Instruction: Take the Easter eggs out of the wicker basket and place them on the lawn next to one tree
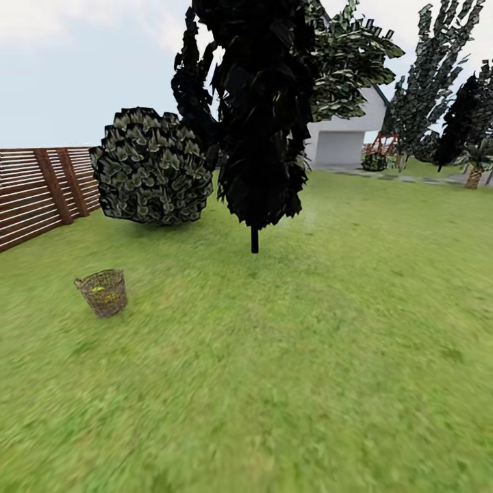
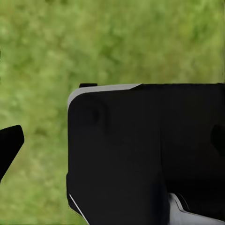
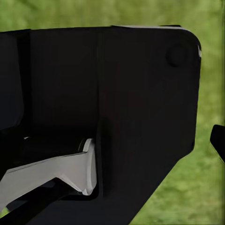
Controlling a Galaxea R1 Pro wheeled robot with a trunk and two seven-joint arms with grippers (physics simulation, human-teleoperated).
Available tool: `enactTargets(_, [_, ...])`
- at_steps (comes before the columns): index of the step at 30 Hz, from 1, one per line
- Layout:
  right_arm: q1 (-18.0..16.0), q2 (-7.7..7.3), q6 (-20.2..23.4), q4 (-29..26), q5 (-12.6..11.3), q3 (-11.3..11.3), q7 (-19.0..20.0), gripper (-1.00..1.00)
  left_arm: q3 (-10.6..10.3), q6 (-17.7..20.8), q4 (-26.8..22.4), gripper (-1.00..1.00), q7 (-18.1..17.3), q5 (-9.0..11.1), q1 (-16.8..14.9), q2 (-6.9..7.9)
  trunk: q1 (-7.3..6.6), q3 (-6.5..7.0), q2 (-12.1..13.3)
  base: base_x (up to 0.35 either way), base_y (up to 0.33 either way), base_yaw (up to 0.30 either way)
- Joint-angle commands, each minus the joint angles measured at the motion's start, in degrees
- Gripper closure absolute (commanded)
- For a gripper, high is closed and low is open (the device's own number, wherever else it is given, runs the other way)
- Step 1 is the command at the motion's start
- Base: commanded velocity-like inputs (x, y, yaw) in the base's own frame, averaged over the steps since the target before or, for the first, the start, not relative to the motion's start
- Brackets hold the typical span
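Even, bright daylight is cast over the lawn [image 1: 342, 329] from a pale sky, with no hard shadows or glare. The grass is rendered smeared and blurred toward the head view's lower edge. Both wrist views are soft in the grass, their dark foreground shapes sharp.

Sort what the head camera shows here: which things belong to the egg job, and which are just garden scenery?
Belongs to the job:
- wicker basket, standing on the grass, yellow eggs faintly visible inside
- lawn

Just scenery:
- dark-leaved tree on a thin dark trunk
- round bush
- slatted fence
- grey house
- far trees
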Motion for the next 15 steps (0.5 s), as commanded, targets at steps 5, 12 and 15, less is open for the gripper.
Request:
enactTargets(5, [0.0,0.03,-0.12,-0.08,-0.03,-0.07,0.02,-1.0,0.0,-0.2,0.05,-1.0,-0.02,-0.02,-0.05,0.0,0.07,-0.06,-0.1,0.325,-0.013,0.037])
enactTargets(12, [0.0,0.05,-0.12,-0.02,-0.03,0.07,0.0,-1.0,0.01,-0.2,0.05,-1.0,-0.02,-0.02,-0.05,-0.03,0.07,0.05,-0.1,0.33,-0.011,0.188])
enactTargets(15, [0.02,0.07,-0.12,0.0,-0.03,0.07,-0.01,-1.0,0.0,-0.2,0.05,-1.0,-0.02,-0.02,-0.05,-0.03,0.07,0.11,-0.1,0.33,-0.077,0.265])
